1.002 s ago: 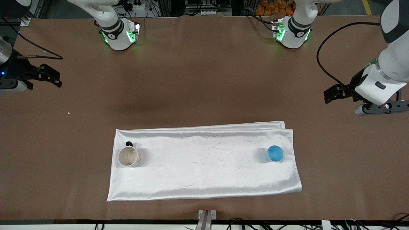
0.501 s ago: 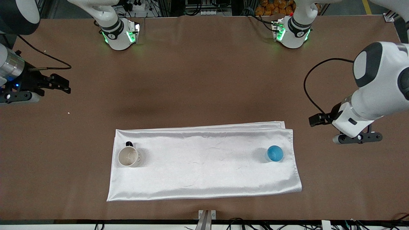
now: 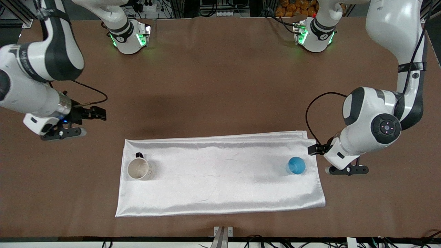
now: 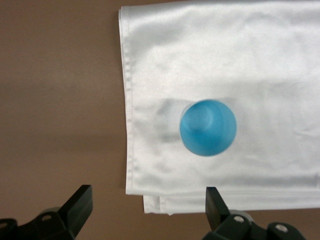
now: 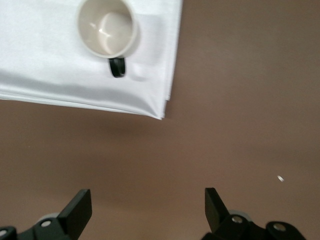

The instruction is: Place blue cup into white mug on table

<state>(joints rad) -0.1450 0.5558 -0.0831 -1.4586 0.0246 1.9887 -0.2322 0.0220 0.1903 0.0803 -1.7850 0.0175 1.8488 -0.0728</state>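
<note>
- While both arms hang above it, the table (image 3: 220, 86) spreads as a wide brown surface under everything else.
- A white cloth (image 3: 220, 186), folded and shiny, lies on the table nearer the front camera than the arm bases, its long side running from the right arm's end toward the left arm's end.
- The left arm (image 3: 373, 124) reaches down from its base to the cloth's corner at the left arm's end of the table.
- The right arm (image 3: 31, 86) reaches over bare table at the right arm's end, farther from the front camera than the cloth.
- The left gripper (image 4: 147, 202) hovers over the cloth's edge just beside the blue cup, its fingers (image 4: 80, 200) spread wide and holding nothing.
- The right gripper (image 5: 147, 205) hovers over bare table near the cloth's corner where the mug stands, fingers (image 5: 80, 205) released and apart, empty.
- The white mug (image 3: 138, 168) stands upright on the cloth at the right arm's end, its black handle turned away from the front camera, nothing inside it.
- The blue cup (image 3: 296, 165) stands upright on the cloth at the left arm's end, well apart from the mug, mouth up.
</note>
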